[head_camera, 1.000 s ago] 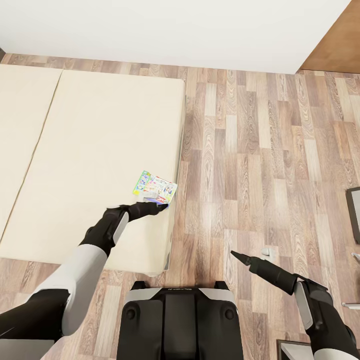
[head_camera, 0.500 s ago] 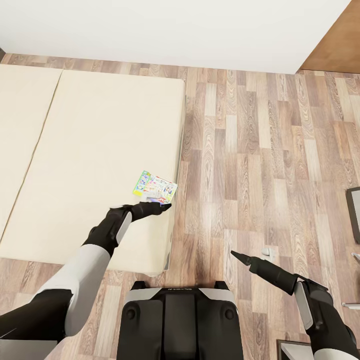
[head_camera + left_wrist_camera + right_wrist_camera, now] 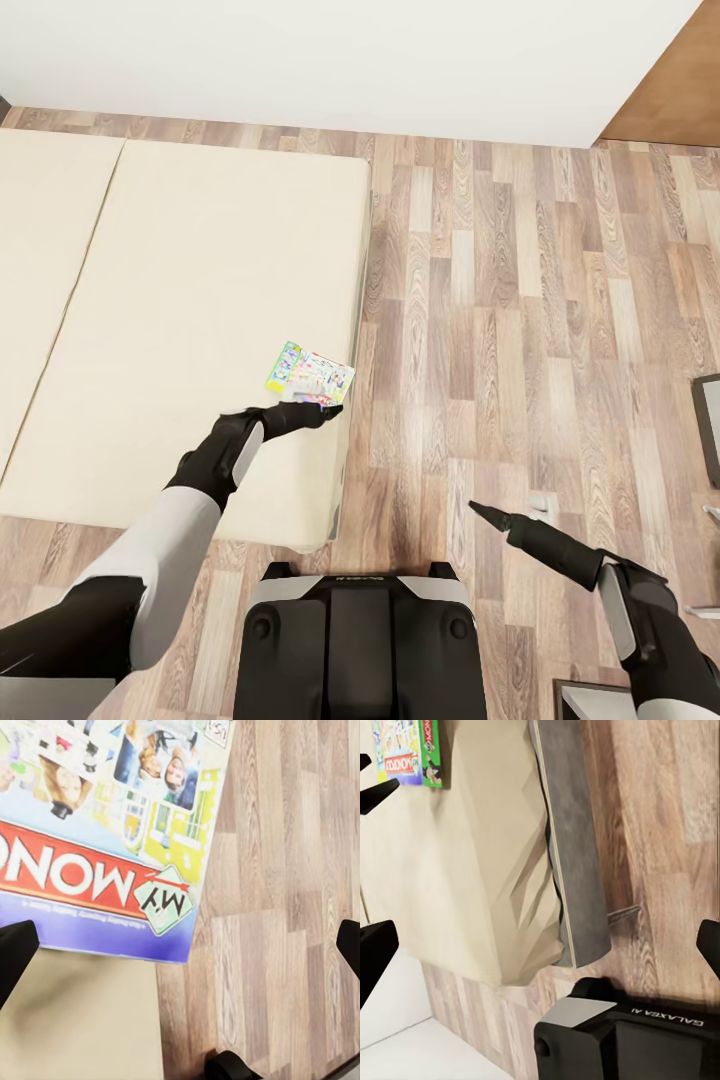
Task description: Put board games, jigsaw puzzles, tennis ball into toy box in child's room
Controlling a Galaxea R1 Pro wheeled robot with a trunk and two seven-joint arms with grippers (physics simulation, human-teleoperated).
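A colourful "My Monopoly" board game (image 3: 311,374) lies flat on the beige bed (image 3: 180,300), close to its right edge. My left gripper (image 3: 316,409) hovers at the box's near edge. In the left wrist view the fingertips (image 3: 15,952) stand wide apart and open, with the box's (image 3: 97,832) near corner just beyond them and nothing gripped. My right gripper (image 3: 482,511) hangs over the wood floor right of the bed. Its fingertips (image 3: 375,956) are spread wide and hold nothing; that view also catches the game (image 3: 411,751) on the mattress. The table and toy box are out of view.
The grey bed frame (image 3: 570,870) borders the wood-plank floor (image 3: 520,300). A white wall (image 3: 350,50) runs along the back, with a brown panel (image 3: 670,80) at the far right. My base (image 3: 360,640) stands at the bed's foot. A dark-framed object (image 3: 708,420) sits at the right edge.
My left gripper has edged slightly toward the game's near edge. The right arm has drifted a little to the right. The game has not moved.
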